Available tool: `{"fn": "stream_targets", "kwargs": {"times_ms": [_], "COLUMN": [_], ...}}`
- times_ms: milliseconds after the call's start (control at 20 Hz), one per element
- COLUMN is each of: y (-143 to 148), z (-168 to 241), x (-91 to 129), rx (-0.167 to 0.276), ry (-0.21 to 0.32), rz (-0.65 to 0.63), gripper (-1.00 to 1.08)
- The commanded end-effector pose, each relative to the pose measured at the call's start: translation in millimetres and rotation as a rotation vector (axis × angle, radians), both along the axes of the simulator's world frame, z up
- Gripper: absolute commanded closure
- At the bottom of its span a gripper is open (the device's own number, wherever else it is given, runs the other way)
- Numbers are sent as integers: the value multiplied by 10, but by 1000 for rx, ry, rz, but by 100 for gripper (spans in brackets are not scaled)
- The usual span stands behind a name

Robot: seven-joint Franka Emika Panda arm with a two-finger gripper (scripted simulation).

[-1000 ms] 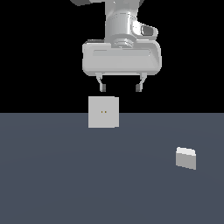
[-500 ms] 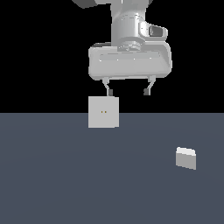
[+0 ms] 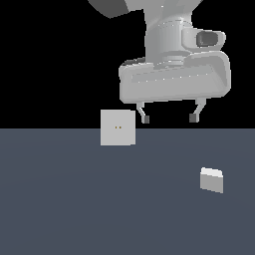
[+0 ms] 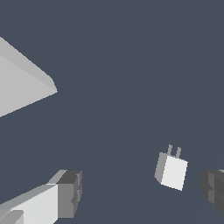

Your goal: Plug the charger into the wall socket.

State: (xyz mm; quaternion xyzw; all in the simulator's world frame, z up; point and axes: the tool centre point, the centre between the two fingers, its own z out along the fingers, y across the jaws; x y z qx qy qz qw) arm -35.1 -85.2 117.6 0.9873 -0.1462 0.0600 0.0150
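Observation:
The charger [image 3: 211,180] is a small light-grey block lying on the dark floor at the exterior view's right. In the wrist view the charger [image 4: 172,171] shows two short prongs at one end. The wall socket [image 3: 117,127] is an upright white square with two tiny yellowish dots, at the exterior view's left; its corner also shows in the wrist view [image 4: 22,81]. My gripper [image 3: 169,118] is open and empty, high above the floor, between the socket and the charger. In the wrist view the gripper [image 4: 142,192] has one finger on each side, with the charger near one fingertip [image 4: 213,189].
The dark grey floor [image 3: 74,209] spreads under everything, with a black background behind it.
My gripper has moved toward the exterior view's right and come lower and closer to the camera. The charger and the socket have not moved.

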Motion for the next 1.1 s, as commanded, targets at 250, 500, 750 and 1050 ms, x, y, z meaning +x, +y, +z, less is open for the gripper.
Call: {"fn": "stream_targets", "kwargs": {"times_ms": [250, 500, 750, 1050], "y": [-329, -470, -554, -581], "z": [-283, -422, -512, -554], "x": [-244, -364, -441, -468], "rx": [-23, -34, -40, -42], "ry": [-64, -93, -111, -117], "rz": [-153, -225, -269, -286], "gripper": [-92, -92, -92, -92]}}
